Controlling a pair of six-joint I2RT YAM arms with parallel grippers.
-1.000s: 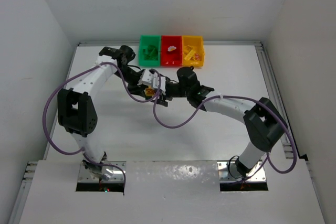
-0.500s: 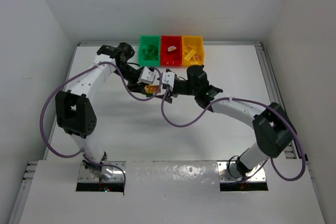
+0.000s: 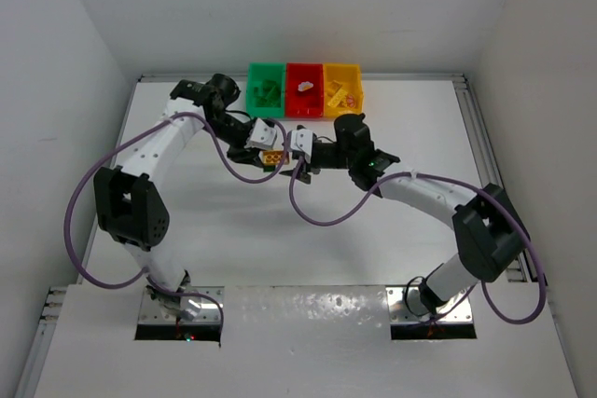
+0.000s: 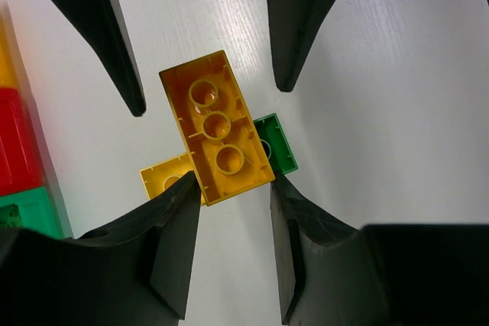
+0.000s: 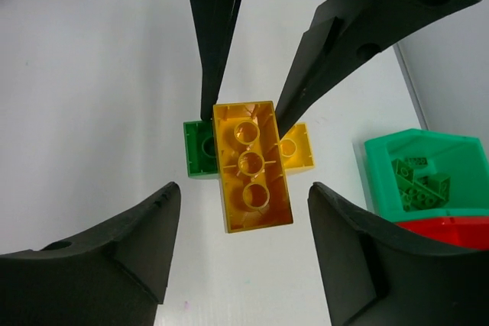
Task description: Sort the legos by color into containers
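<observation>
Above the bench [image 3: 233, 249], left claw [image 4: 233, 181] clenches the yellow brick [image 4: 216, 124] steady. Right claw [image 5: 243, 188], released, straddles it, likely to pry off the green piece [image 5: 197, 150] seemingly stuck beneath.

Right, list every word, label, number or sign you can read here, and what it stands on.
None can be read.
The upturned yellow brick shows only hollow tubes, no lettering.
The green bin, red bin and yellow bin show no labels.
Any marks on the legos inside are too small to tell.

L end effector [image 4: 233, 185] narrowed, gripping; R end effector [image 5: 243, 188] spread wide, facing it tip-to-tip; both arms reach fwd.
</observation>
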